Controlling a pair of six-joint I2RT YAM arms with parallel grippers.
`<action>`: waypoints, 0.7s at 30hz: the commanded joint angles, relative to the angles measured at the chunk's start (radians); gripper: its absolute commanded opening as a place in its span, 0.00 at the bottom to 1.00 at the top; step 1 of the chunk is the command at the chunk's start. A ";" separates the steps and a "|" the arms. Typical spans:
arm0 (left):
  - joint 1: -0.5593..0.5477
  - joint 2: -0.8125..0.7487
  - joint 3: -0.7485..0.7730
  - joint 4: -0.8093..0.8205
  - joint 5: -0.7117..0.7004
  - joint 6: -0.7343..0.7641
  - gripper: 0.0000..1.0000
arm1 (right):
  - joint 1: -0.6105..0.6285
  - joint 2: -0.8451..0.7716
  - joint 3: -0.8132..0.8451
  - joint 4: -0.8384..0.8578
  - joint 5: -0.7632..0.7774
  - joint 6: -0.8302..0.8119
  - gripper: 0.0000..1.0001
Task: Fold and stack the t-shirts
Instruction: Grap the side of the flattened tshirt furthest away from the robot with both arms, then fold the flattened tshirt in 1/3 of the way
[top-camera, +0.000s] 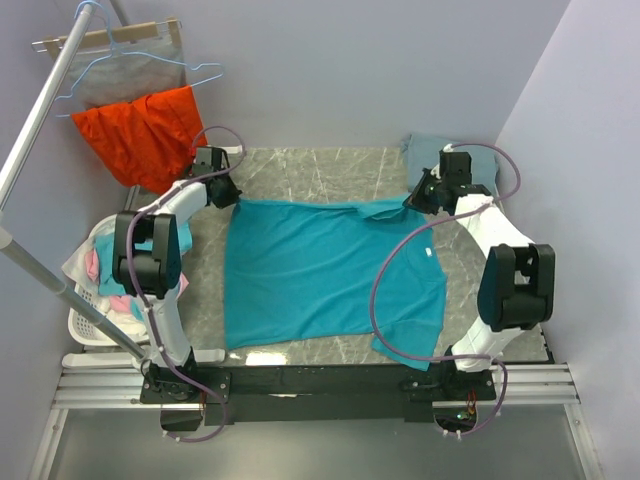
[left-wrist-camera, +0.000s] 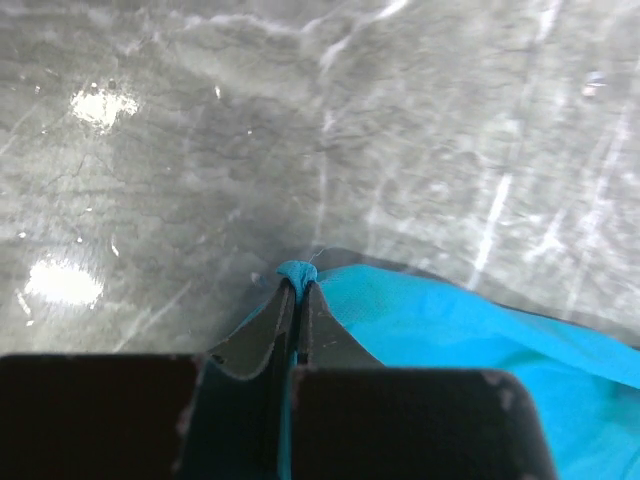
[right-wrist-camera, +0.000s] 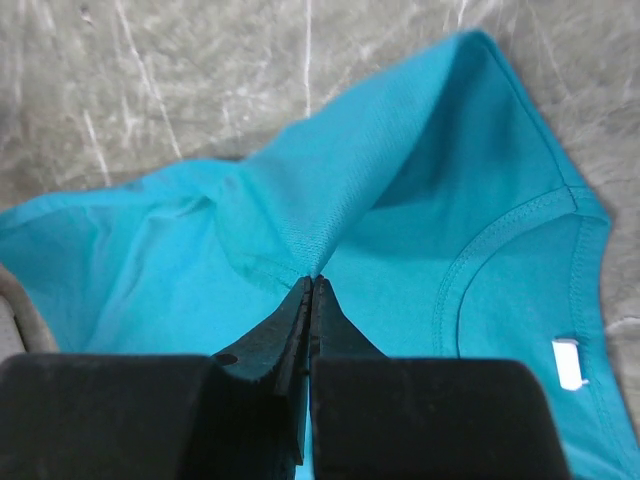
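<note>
The bright teal t-shirt (top-camera: 320, 270) lies spread across the grey marble table (top-camera: 300, 170). My left gripper (top-camera: 228, 197) is at its far left corner. In the left wrist view the gripper (left-wrist-camera: 297, 280) is shut on a small bunch of that teal t-shirt (left-wrist-camera: 480, 330). My right gripper (top-camera: 412, 203) is at the shirt's far right edge. The right wrist view shows the gripper (right-wrist-camera: 312, 283) shut on a raised fold of the teal t-shirt (right-wrist-camera: 400, 180) beside the collar, with the white neck label (right-wrist-camera: 566, 362) to its right. The slate grey-blue t-shirt (top-camera: 432, 150) lies folded at the back right.
An orange-red garment (top-camera: 140, 135) hangs on a hanger at the back left, behind the left arm. A white laundry basket (top-camera: 88, 325) with mixed clothes stands left of the table. A metal rail (top-camera: 40, 110) runs along the left side. Walls close in behind and to the right.
</note>
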 joint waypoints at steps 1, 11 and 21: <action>-0.007 -0.105 -0.023 -0.017 0.004 0.026 0.01 | 0.003 -0.074 -0.011 -0.036 0.037 -0.018 0.00; -0.042 -0.269 -0.193 -0.063 -0.004 -0.001 0.01 | 0.000 -0.217 -0.069 -0.137 0.114 -0.024 0.00; -0.082 -0.445 -0.408 -0.067 -0.053 -0.027 0.01 | -0.002 -0.349 -0.188 -0.188 0.161 -0.030 0.00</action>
